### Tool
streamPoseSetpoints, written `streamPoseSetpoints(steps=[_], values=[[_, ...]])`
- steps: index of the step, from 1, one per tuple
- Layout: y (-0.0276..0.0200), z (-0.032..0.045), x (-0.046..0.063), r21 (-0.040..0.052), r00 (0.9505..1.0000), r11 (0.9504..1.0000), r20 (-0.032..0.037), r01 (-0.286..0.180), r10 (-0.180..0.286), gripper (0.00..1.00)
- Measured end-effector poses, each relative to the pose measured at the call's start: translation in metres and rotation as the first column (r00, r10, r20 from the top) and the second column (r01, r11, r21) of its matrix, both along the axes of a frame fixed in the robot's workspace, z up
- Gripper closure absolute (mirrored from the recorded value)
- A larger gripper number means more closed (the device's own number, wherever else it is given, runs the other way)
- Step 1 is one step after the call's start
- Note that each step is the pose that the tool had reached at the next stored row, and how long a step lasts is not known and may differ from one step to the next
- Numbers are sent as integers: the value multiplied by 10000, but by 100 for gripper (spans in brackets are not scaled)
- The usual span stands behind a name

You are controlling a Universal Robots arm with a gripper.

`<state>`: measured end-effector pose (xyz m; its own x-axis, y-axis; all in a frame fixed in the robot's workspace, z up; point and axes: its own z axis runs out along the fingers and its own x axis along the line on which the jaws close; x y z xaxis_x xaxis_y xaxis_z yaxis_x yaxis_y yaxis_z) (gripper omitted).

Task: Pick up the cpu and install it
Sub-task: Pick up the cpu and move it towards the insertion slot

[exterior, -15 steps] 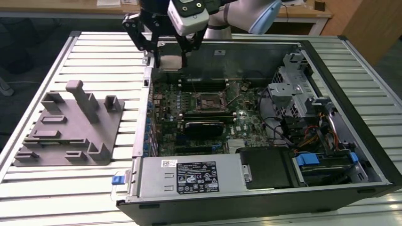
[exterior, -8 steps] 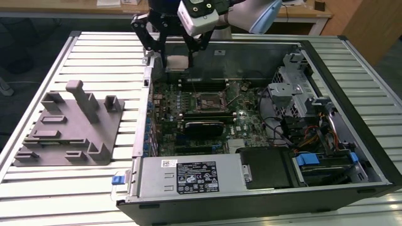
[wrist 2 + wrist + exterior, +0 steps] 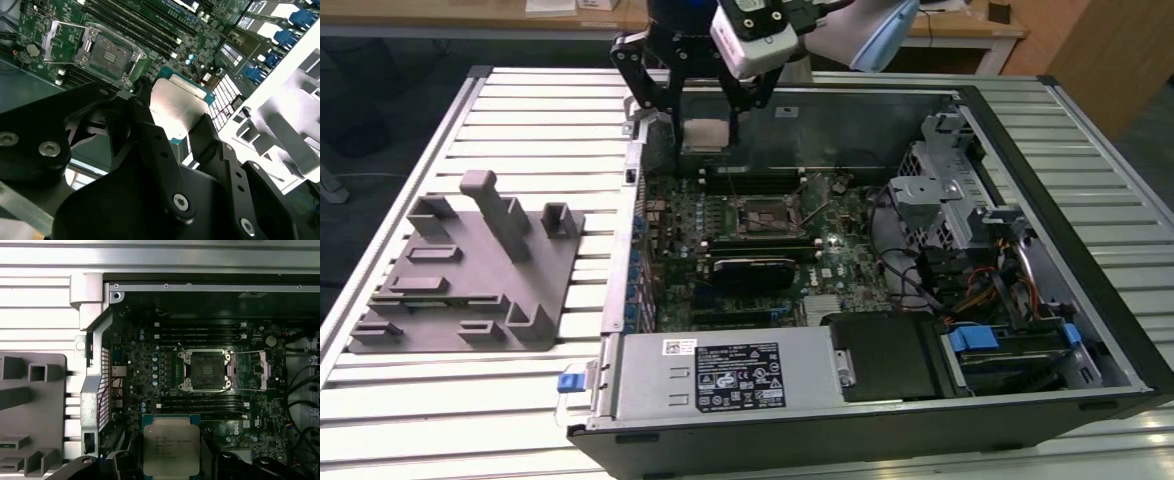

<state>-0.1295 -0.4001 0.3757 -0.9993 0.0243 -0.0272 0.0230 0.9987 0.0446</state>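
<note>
My gripper is shut on the cpu, a flat square chip with a silvery-beige top. It hangs over the far edge of the open computer case, towards the exterior view's left. In both wrist views the cpu sits between my black fingers, clear of the board. The open black-framed socket lies on the green motherboard, nearer the case's middle than the chip, with its metal lid flipped aside.
A grey plastic fixture block with upright posts stands on the slatted table, at the exterior view's left of the case. Memory slots flank the socket. A power supply, drive cage and cables crowd the case.
</note>
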Motion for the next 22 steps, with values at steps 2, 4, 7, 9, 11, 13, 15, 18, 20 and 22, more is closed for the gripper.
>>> streamPoseSetpoints(steps=[2,4,7,9,11,13,15,18,20,22], values=[[0,-1,1,0,10000,10000,1,-1,1,45],[1,-12,8,-1,10000,10000,0,-2,2,45],[4,-39,43,-1,10000,10000,0,-1,1,45],[6,-61,74,-1,10000,10000,-1,0,0,45],[8,-90,109,0,10000,10000,0,1,-1,45],[12,-119,146,0,10000,10000,-2,2,-2,45],[14,-151,179,0,10000,10000,-4,1,-1,45],[19,-199,222,0,10000,10000,-8,0,0,45],[21,-235,244,0,10000,10000,-11,1,-1,45],[22,-268,265,0,10000,10000,-14,1,-1,45]])
